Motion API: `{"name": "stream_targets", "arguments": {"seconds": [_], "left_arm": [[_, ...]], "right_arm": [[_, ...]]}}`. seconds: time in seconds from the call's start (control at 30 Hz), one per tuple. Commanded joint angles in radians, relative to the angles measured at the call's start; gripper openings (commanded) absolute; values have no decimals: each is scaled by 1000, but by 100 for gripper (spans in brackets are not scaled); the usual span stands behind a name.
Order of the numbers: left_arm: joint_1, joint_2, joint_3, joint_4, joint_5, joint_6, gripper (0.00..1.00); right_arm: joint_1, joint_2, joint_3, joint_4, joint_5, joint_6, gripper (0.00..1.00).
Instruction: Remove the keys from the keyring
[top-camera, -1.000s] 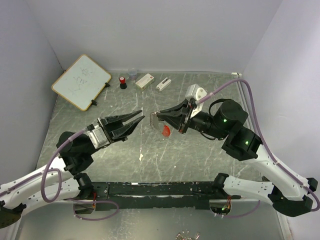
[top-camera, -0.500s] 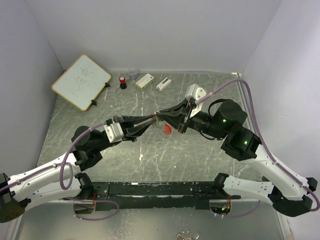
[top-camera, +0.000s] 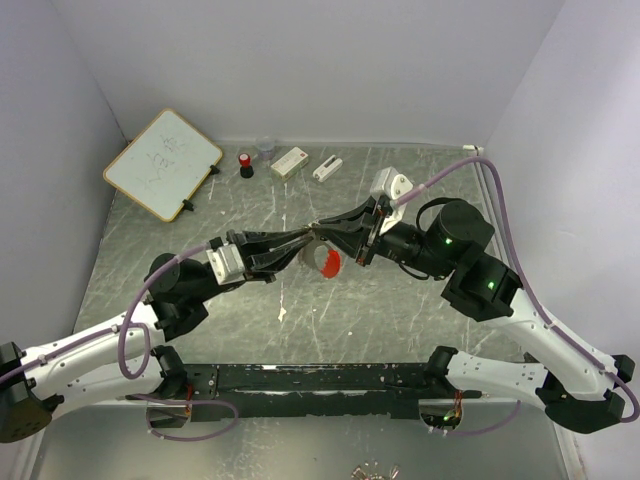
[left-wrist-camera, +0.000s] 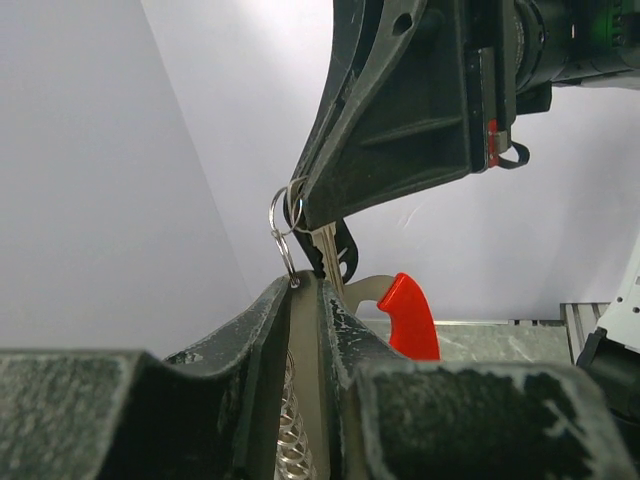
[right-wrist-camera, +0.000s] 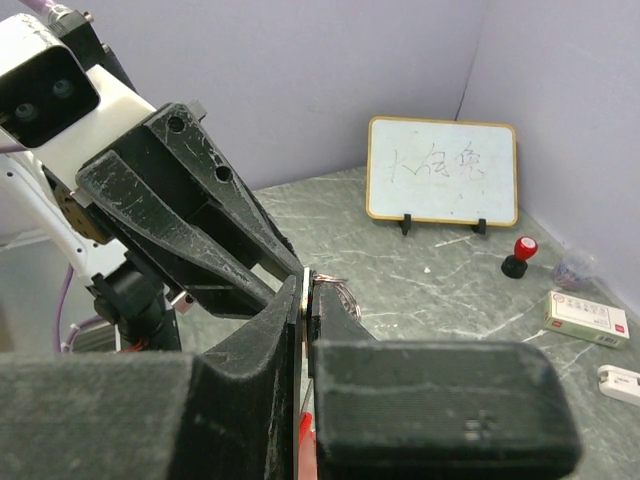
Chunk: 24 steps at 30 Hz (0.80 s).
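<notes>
Both grippers meet above the middle of the table. My right gripper is shut on a flat silvery key, whose edge shows as a thin plate between the jaws. Small wire rings hang at its tip. The keyring's red crescent clip dangles just below. My left gripper comes in from the left, its jaws drawn close on the keyring's pale flat part, with the silvery coil lying between the fingers.
At the back left a small whiteboard stands on feet. Beside it along the back edge are a red-capped black bottle, a clear cup and two white boxes. Grey walls close in on both sides.
My left arm has reached right from an open stance and narrowed its jaws on the keyring at the right gripper's tip. The red clip has swung slightly. The right arm has held still.
</notes>
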Motion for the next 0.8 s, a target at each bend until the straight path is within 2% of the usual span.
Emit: {"name": "stream_targets", "arguments": {"seconds": [0.0, 0.33, 0.47, 0.6, 0.77], "left_arm": [[0, 0, -4, 68, 8, -8, 27], [0, 8, -11, 88, -24, -6, 26], [0, 26, -10, 87, -14, -17, 20], [0, 30, 2, 65, -10, -6, 7], [0, 21, 56, -38, -32, 35, 7]], "right_arm": [[2, -2, -4, 56, 0, 8, 0], [4, 7, -2, 62, -7, 12, 0], [3, 6, -3, 65, -5, 13, 0], [3, 9, 4, 60, -8, 14, 0], [4, 14, 4, 55, -20, 18, 0]]}}
